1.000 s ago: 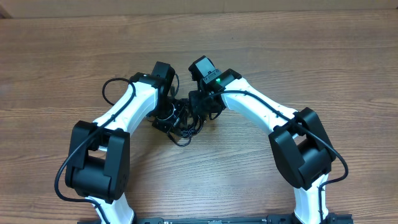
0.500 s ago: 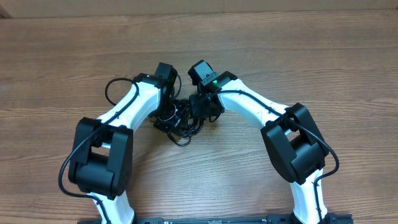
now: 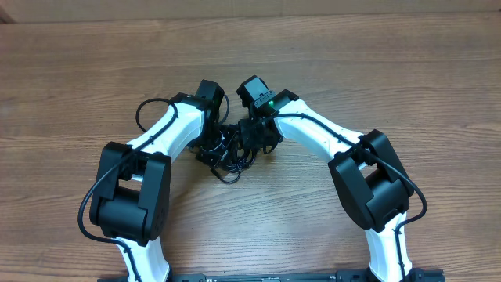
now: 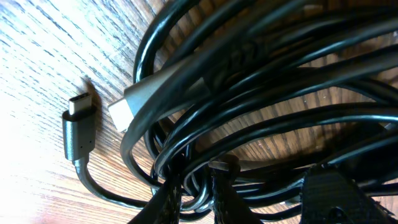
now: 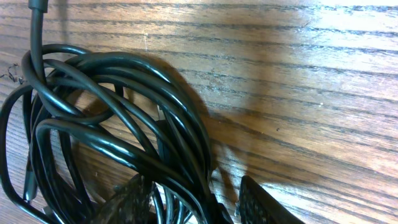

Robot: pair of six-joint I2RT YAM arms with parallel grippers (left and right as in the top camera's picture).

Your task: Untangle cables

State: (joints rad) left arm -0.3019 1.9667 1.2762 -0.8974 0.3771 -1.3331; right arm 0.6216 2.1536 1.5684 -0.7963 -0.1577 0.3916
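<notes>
Two arms are nosed in together over the middle of the counter [image 3: 376,70], and between them sits the whole problem: the cables [image 3: 231,163], one tight black knot of loops lying on the wood just in front of both wrists. From the right wrist, the right fingers [image 5: 134,199] are parted and straddle the thick side of the bundle. Cords run between them and a sliver of shadowed wood shows beside one finger, so nothing is clamped there. My read is that this side is set to pin the mass down.

From the left wrist, the left fingers [image 4: 329,196] are buried among the strands, and frankly I cannot tell whether they have bitten on a cord or merely sit among them, the view is that crowded.

Worth noting: a dark plug [image 4: 78,127] lies free on the wood outside the coil, and a pale flat plug [image 4: 146,93] pokes out through the loops. Those loose ends look like the sensible place to start, since a free end can be drawn back through a loop while the other side anchors.
</notes>
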